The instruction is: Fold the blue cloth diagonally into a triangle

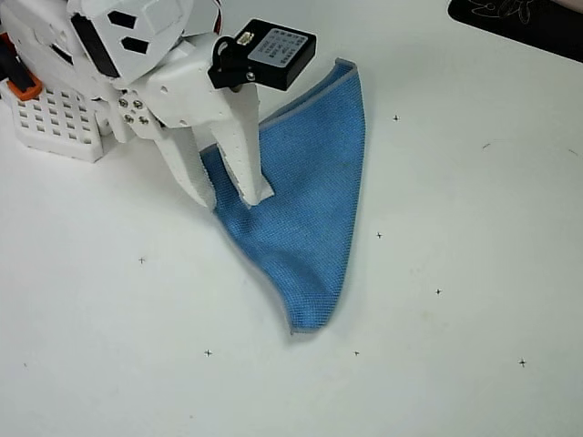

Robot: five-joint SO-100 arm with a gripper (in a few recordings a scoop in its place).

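Closest to the bottom of the overhead view there was just bare white tabletop with a few tiny black cross marks scattered on it, so plenty of open room down there and off to the right.

Moving up, the medium-blue textured microfibre cloth was lying roughly in the middle of the table, already in a long triangle-ish shape. Its long axis ran from a narrow rounded tip at the bottom, near the lower centre of the picture, up to another point at the top, leaning slightly right as it went up. The right edge was fairly straight, looked like a fold, and ran almost vertically. The left edge curved in from the bottom tip up toward the arm. Pale grey stitched edging showed along the top left edge and right at the bottom tip. The cloth looked doubled over, with a layer line visible near the top left.

Then the white two-finger gripper came down from the upper left, with its two pointed white fingers spread apart. One tip sat on the cloth near its left corner, the other right at the cloth's left edge. As far as I could see it wasn't pinching anything.

Further back, a small black box-shaped camera module sat on the white arm, and a white gridded base block stood at the far left. A dark object cut across the top right corner, well apart from the cloth.
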